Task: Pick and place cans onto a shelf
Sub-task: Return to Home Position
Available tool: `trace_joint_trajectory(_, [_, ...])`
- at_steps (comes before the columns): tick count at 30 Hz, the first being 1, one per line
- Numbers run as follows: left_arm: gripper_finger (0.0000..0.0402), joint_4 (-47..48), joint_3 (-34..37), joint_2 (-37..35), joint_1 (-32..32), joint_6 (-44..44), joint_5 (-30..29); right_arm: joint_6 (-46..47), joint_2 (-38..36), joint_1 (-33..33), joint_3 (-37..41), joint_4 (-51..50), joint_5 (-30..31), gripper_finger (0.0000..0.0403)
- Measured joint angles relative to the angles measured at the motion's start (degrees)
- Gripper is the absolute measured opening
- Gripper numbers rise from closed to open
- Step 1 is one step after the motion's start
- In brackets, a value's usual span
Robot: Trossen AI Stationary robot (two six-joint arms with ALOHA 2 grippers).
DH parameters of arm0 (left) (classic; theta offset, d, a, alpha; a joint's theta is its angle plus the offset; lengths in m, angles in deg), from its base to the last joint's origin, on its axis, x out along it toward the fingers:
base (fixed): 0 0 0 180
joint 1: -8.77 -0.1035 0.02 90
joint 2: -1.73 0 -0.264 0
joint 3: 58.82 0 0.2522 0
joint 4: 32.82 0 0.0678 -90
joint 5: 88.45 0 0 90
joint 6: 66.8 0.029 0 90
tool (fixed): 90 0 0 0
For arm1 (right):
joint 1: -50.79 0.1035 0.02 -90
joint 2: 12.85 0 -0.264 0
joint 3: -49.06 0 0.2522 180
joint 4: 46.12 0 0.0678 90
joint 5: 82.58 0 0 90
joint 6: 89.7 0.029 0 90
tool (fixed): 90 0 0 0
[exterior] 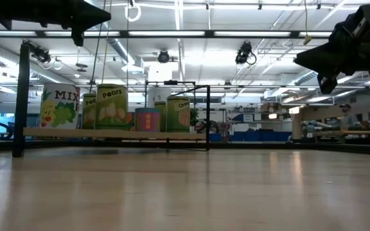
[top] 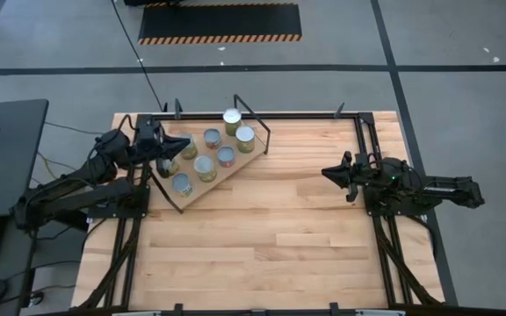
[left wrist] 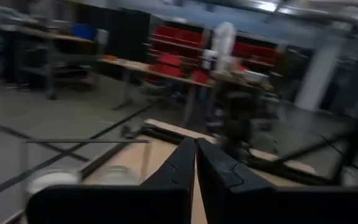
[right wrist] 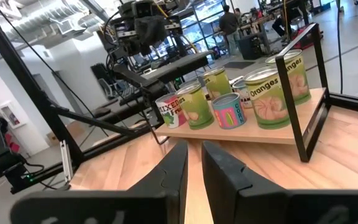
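The shelf [top: 202,189], a light-wood board with a black wire frame, stands slantwise at the table's far left. Several cans [top: 226,156] stand upright on it; they also show in the low view [exterior: 111,106] and the right wrist view [right wrist: 269,99]. My left gripper [top: 161,147] is shut and empty, above the shelf's left end and well over the cans in the low view [exterior: 101,16]. My right gripper [top: 328,173] is shut to a narrow slit and empty, raised above the table's right side and pointing toward the shelf.
Bare slatted tabletop [top: 262,228] spreads between the shelf and my right gripper and toward the near edge. Black frame rails [top: 372,140] run along the table's sides. The shelf's wire uprights [right wrist: 297,106] rise around the cans.
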Motion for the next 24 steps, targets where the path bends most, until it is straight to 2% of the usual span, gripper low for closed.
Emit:
trace_joint_trajectory(2, [0.0023, 0.09, -0.01, -0.04, 0.04, 0.31, 1.86, -0.01, 0.00, 0.00, -0.01, 0.00, 0.00, 0.0053])
trace_joint_trajectory(6, [0.0023, 0.06, 0.12, 0.07, 0.06, 0.66, 1.87, 0.01, 0.00, 0.00, -0.03, 0.00, 0.00, 0.0053])
trace_joint_trajectory(8, [0.0023, -2.98, 2.00, -0.01, 0.13, 0.37, 2.70, 0.00, 0.00, 0.00, -0.03, -0.01, -0.01, 0.0053])
trace_joint_trajectory(13, [0.0023, -21.73, 12.84, 0.05, 2.20, -3.60, 7.89, -0.01, 0.00, 0.00, -0.03, 0.00, -0.02, 0.0053])
trace_joint_trajectory(18, [0.0023, -39.47, 24.30, 0.06, 4.00, -7.81, 6.75, -0.01, 0.00, 0.00, -0.03, -0.01, -0.02, 0.0053])
trace_joint_trajectory(24, [0.0023, -37.30, 25.26, 0.07, 4.26, -6.08, 9.39, -0.01, 0.00, 0.02, -0.05, -0.02, -0.04, 0.0053])
